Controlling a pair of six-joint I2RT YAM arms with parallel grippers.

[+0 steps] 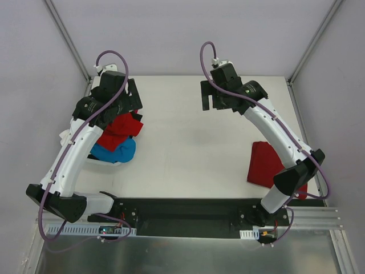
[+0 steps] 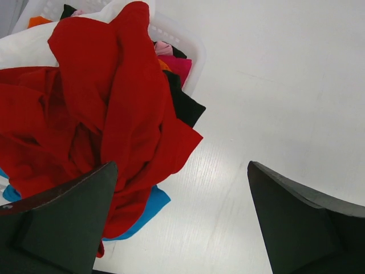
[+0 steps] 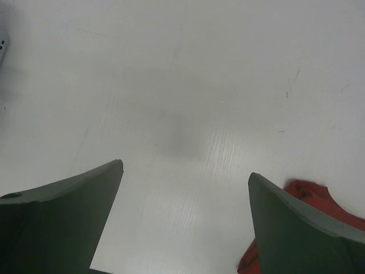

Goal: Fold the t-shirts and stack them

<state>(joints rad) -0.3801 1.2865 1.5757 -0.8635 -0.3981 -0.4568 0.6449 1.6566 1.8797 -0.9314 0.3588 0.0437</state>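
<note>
A heap of t-shirts lies at the left of the table: a crumpled red shirt (image 1: 121,130) on top, a blue one (image 1: 117,153) under it, white cloth (image 1: 66,137) at the far left. In the left wrist view the red shirt (image 2: 108,108) spills from a white basket (image 2: 191,45) over blue (image 2: 149,206), black (image 2: 183,103) and white cloth. My left gripper (image 1: 132,98) hangs open and empty high above the heap's right edge. A folded red shirt (image 1: 265,164) lies at the right; its edge shows in the right wrist view (image 3: 311,197). My right gripper (image 1: 215,98) is open and empty over bare table.
The white table (image 1: 194,142) is walled by grey panels at the back and both sides. The right arm's lower link passes over the folded red shirt. A black base rail runs along the near edge (image 1: 188,214).
</note>
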